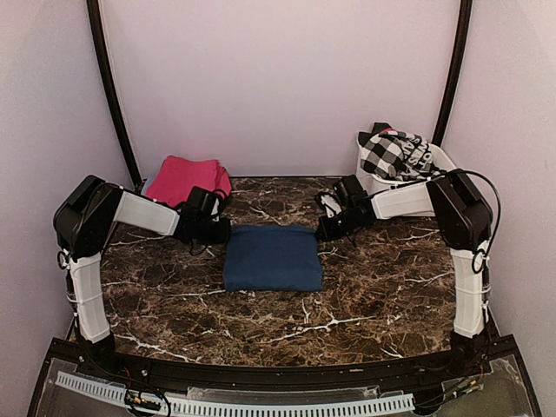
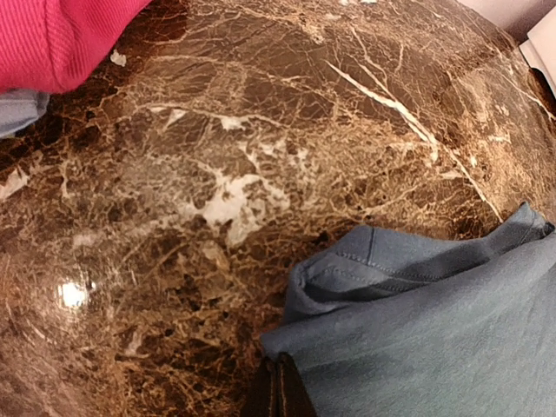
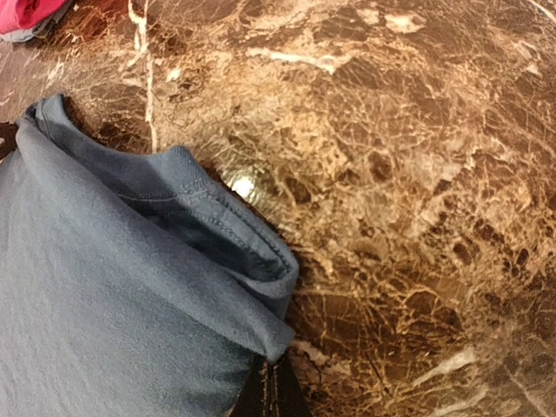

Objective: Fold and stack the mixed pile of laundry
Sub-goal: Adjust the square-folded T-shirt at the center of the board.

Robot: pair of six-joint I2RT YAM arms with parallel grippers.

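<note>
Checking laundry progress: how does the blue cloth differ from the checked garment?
The blue cloth lies folded flat on the table; the checked garment sits crumpled in the white tub. The blue cloth is plain, the checked garment black-and-white patterned. Both are soft fabric.

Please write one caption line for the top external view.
Folded navy-blue cloth at centre, left pincer and right pincer shut at its far corners; pink cloth back left, checked garment in white tub.

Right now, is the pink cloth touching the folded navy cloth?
Apart. The left wrist view shows a wide stretch of bare marble tabletop between the pink cloth and the folded navy cloth.
</note>
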